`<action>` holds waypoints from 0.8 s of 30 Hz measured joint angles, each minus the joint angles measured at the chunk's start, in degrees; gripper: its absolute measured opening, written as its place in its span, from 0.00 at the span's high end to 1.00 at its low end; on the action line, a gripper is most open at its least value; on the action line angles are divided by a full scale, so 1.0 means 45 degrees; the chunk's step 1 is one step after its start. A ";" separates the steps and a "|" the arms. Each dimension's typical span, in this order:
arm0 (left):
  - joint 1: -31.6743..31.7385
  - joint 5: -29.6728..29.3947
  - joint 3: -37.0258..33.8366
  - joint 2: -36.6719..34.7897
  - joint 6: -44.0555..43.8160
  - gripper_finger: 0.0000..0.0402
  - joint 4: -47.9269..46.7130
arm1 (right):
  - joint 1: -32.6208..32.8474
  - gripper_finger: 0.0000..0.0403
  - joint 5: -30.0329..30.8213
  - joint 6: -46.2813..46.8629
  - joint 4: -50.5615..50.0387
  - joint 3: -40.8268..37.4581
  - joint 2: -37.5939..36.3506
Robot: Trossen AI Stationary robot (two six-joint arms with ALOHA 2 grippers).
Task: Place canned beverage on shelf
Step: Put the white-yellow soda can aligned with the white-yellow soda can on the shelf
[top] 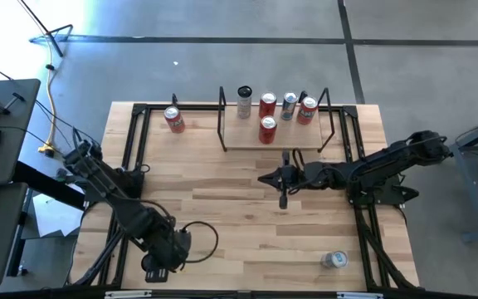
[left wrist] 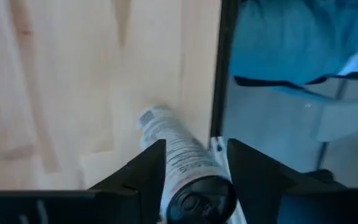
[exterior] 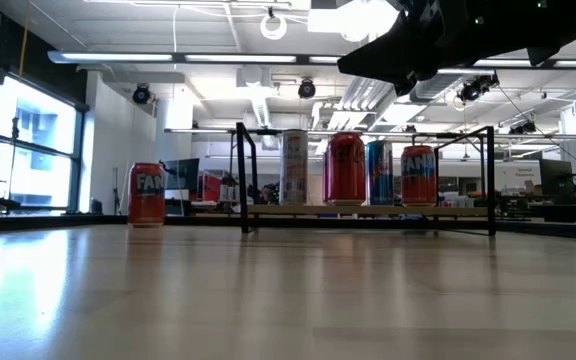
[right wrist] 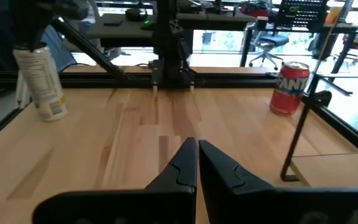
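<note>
A tall white slim can [left wrist: 178, 152] stands upright by the table's near left corner, just under the fingers of my left gripper [left wrist: 194, 171]. It also shows in the right wrist view [right wrist: 41, 82]. My left gripper is at the near left in the high view [top: 159, 266]. The shelf [top: 272, 141], a light-wood board in black rods at the far middle, carries several cans [top: 267, 128]. My right gripper [top: 262, 177] hangs shut and empty over the table's middle, in front of the shelf [exterior: 368, 211]. My left gripper is part open just over the top of the white can, not gripping it yet. The fingers come from above, pointing down toward the can. The can is upright; its base [left wrist: 153, 118] rests on the table.
A red Fanta can [top: 173, 119] stands on the table left of the shelf. A silver can [top: 334, 260] stands upright near the near right corner. Black frame rails [top: 131, 141] run along the table's edges. The wood between the arms is bare.
</note>
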 joint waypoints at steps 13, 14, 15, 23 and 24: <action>-0.0887 0.0654 0.1627 0.0517 -0.4026 0.29 -0.2110 | 0.0702 1.00 0.0004 -0.0068 -0.0032 0.0005 0.0000; -0.0973 0.0746 0.1622 0.0517 -0.4343 0.27 -0.2452 | 0.0702 1.00 0.0005 -0.0068 -0.0035 0.0005 0.0000; -0.1060 0.0741 0.1623 0.0517 -0.4562 0.25 -0.2713 | 0.0702 1.00 0.0004 -0.0073 -0.0031 0.0005 0.0000; -0.1587 -0.0150 0.1592 0.0517 -0.5039 0.21 -0.2750 | 0.0702 1.00 0.0009 -0.0097 -0.0035 0.0005 0.0005; -0.1630 -0.0323 0.1588 0.0517 -0.5155 0.21 -0.2767 | 0.0702 1.00 0.0008 -0.0097 -0.0035 0.0005 0.0000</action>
